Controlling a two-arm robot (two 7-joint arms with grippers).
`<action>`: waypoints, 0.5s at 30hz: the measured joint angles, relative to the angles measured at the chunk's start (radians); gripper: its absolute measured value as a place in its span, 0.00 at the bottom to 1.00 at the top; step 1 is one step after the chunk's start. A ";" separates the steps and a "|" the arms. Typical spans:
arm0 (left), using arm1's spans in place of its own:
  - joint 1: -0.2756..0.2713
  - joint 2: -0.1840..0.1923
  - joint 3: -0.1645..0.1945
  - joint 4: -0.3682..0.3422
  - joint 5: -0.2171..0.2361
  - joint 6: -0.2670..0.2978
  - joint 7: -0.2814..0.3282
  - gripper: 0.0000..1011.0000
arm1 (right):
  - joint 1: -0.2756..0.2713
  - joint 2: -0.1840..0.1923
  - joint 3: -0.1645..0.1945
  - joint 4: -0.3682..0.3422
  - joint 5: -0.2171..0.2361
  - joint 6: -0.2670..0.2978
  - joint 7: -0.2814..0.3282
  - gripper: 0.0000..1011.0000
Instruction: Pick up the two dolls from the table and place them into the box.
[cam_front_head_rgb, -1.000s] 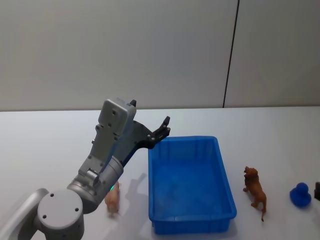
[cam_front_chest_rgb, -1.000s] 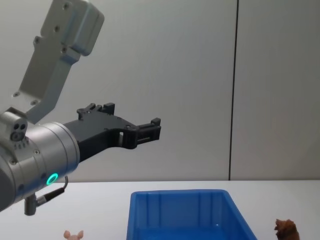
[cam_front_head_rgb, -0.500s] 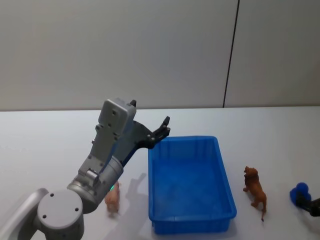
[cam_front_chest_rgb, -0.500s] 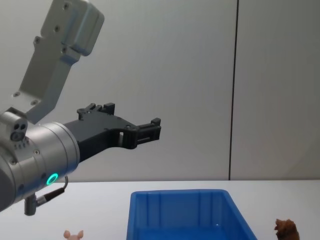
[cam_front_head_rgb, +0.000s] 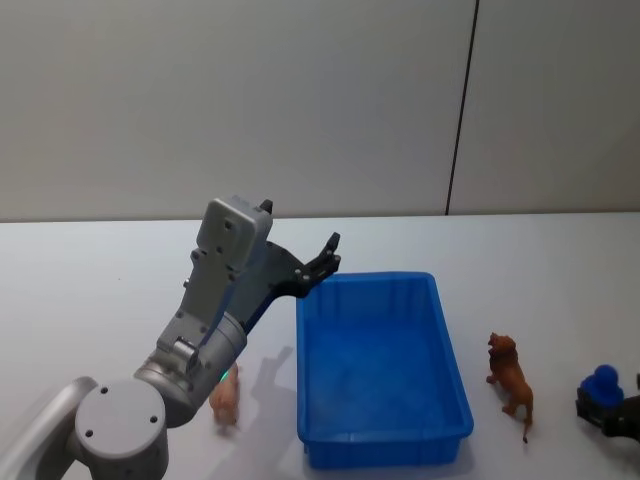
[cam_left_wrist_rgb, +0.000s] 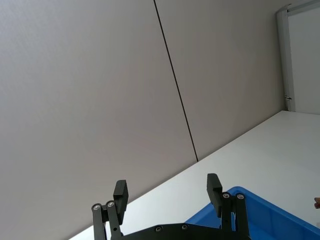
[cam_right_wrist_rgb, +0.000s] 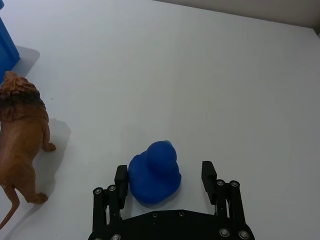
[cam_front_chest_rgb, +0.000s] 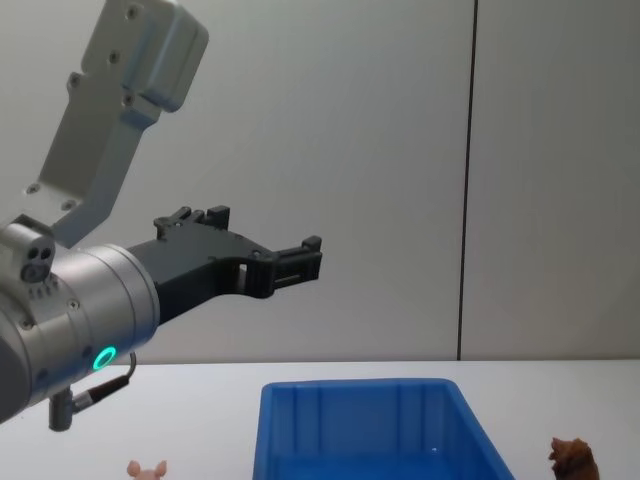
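Left pincer (cam_left_wrist_rgb: 167, 186) hangs spread and empty over the blue bin (cam_front_head_rgb: 385, 440). Right pincer (cam_right_wrist_rgb: 165, 175) stands spread around a blue duck (cam_right_wrist_rgb: 154, 174) on the tabletop (cam_right_wrist_rgb: 225, 75).

A small blue duck figure (cam_right_wrist_rgb: 155, 172) sits upright; a grey wall (cam_front_head_rgb: 250, 100) stands behind.

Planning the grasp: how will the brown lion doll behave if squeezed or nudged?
The brown lion doll looks like moulded plastic, probably stiff and light. It stands on thin legs on the table, so a sideways nudge may tip it. Its narrow body should fit the open right pincer, astride the blue duck.
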 joint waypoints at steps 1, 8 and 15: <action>0.000 0.000 0.000 0.000 0.000 0.000 0.000 0.99 | 0.002 -0.001 -0.001 0.003 -0.001 0.000 0.001 0.90; 0.000 0.000 0.000 0.000 0.000 0.000 0.000 0.99 | 0.014 -0.009 -0.006 0.021 -0.010 0.003 0.006 0.71; 0.000 0.000 0.000 0.000 0.000 0.000 0.000 0.99 | 0.021 -0.014 -0.009 0.031 -0.016 0.003 0.009 0.51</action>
